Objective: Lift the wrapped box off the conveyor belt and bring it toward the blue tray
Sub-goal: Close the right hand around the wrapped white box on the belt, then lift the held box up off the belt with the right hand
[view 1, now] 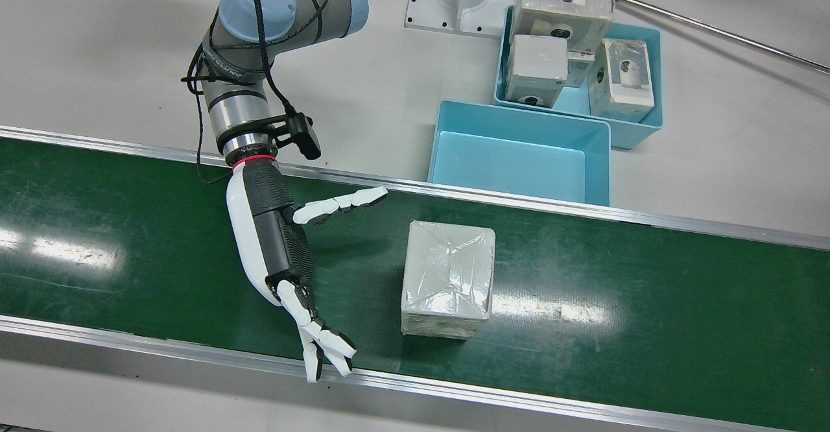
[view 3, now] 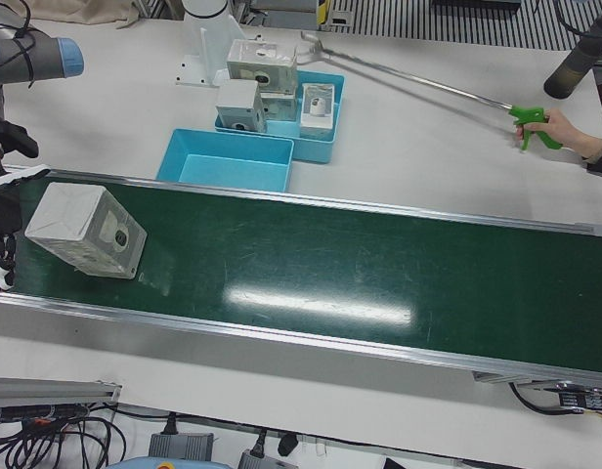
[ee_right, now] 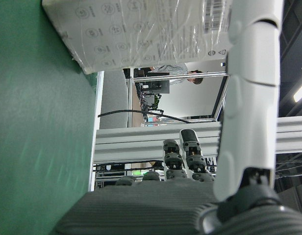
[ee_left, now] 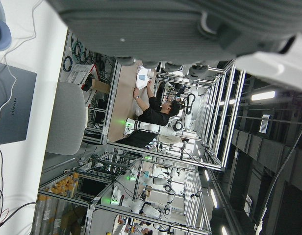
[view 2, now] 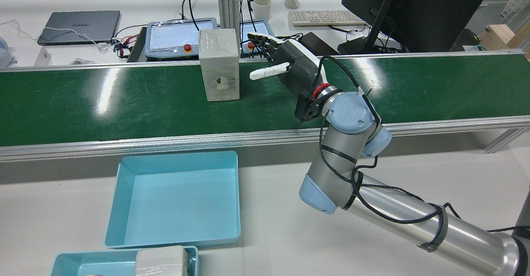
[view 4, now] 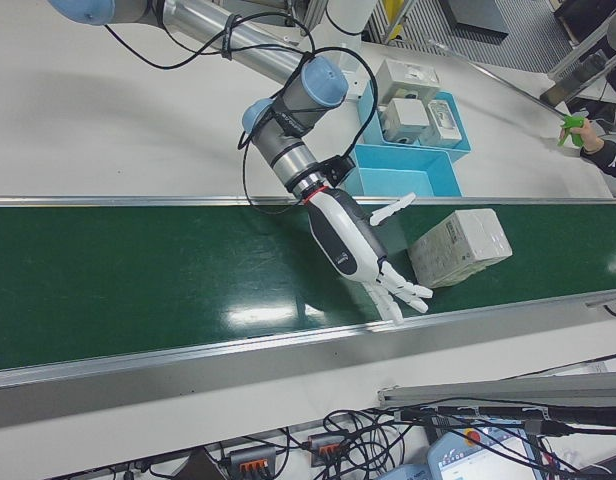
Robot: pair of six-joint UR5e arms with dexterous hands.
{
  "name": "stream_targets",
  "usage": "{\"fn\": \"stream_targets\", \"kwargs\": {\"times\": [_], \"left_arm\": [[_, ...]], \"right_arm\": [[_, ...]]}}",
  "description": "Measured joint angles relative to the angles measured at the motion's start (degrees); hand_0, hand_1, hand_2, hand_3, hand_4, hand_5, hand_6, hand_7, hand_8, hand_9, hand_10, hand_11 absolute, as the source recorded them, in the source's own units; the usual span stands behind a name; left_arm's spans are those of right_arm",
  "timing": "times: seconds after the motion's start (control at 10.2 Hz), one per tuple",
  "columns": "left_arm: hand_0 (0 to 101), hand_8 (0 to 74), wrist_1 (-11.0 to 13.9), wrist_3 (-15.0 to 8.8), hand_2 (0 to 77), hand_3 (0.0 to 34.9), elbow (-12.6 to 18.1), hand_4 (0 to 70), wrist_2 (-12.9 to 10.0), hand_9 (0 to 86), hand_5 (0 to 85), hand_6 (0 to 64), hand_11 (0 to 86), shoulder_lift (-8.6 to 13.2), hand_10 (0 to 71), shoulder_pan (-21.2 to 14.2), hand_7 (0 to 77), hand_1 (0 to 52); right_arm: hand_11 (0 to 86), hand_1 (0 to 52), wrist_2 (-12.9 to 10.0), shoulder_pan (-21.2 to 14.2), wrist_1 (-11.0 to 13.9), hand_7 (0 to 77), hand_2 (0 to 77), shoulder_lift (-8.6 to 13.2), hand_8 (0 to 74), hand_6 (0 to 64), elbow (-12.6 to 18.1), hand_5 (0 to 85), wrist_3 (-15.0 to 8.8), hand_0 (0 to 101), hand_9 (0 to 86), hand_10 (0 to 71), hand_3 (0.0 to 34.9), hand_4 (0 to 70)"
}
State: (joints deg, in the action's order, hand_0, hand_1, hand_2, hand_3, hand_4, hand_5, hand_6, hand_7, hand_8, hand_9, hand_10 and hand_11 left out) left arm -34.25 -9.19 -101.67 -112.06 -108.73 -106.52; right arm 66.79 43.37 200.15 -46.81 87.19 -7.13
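The wrapped box (view 1: pixel 447 279) is a grey-white carton in clear film, standing on the green conveyor belt (view 1: pixel 648 315). It also shows in the rear view (view 2: pixel 219 64), the left-front view (view 3: pixel 86 230) and the right-front view (view 4: pixel 460 245). My right hand (view 1: pixel 285 257) hovers over the belt beside the box, open, its thumb stretched toward the box without touching it. In the right hand view the box (ee_right: pixel 141 34) fills the top, apart from a white finger (ee_right: pixel 249 98). The empty blue tray (view 1: pixel 519 117) sits just past the belt's far rail. Only the left hand view shows my left hand (ee_left: pixel 165 29), as a dark palm.
A second blue tray (view 1: pixel 642 127) behind the empty one holds several wrapped boxes. A person's hand (view 3: pixel 565 127) at the table's far side holds a long grabber tool with a green handle. Aluminium rails (view 1: pixel 454 386) border the belt. A monitor (view 2: pixel 410 10) and a keyboard stand beyond it.
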Motion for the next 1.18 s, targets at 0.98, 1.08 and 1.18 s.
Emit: {"fn": "stream_targets", "kwargs": {"times": [0.98, 1.08, 1.18], "left_arm": [[0, 0.5, 0.00, 0.00, 1.1, 0.0, 0.00, 0.0, 0.00, 0.5, 1.1, 0.5, 0.5, 0.00, 0.5, 0.00, 0.5, 0.0], [0, 0.5, 0.00, 0.00, 1.1, 0.0, 0.00, 0.0, 0.00, 0.0, 1.1, 0.5, 0.5, 0.00, 0.5, 0.00, 0.5, 0.0], [0, 0.5, 0.00, 0.00, 1.1, 0.0, 0.00, 0.0, 0.00, 0.0, 1.1, 0.5, 0.5, 0.00, 0.5, 0.00, 0.5, 0.0]], "right_arm": [[0.5, 14.7, -0.10, -0.11, 0.23, 3.8, 6.0, 0.40, 0.0, 3.3, -1.17, 15.8, -0.11, 48, 1.1, 0.0, 0.0, 9.8], [0.5, 14.7, -0.24, -0.05, 0.43, 6.0, 7.6, 0.41, 0.0, 3.8, -1.28, 18.5, -0.09, 48, 1.1, 0.0, 0.0, 11.5], [0.5, 18.5, -0.38, 0.01, 1.14, 13.6, 14.7, 0.52, 3.8, 10.4, -1.31, 27.3, -0.04, 50, 1.1, 0.0, 0.0, 14.7]]}}
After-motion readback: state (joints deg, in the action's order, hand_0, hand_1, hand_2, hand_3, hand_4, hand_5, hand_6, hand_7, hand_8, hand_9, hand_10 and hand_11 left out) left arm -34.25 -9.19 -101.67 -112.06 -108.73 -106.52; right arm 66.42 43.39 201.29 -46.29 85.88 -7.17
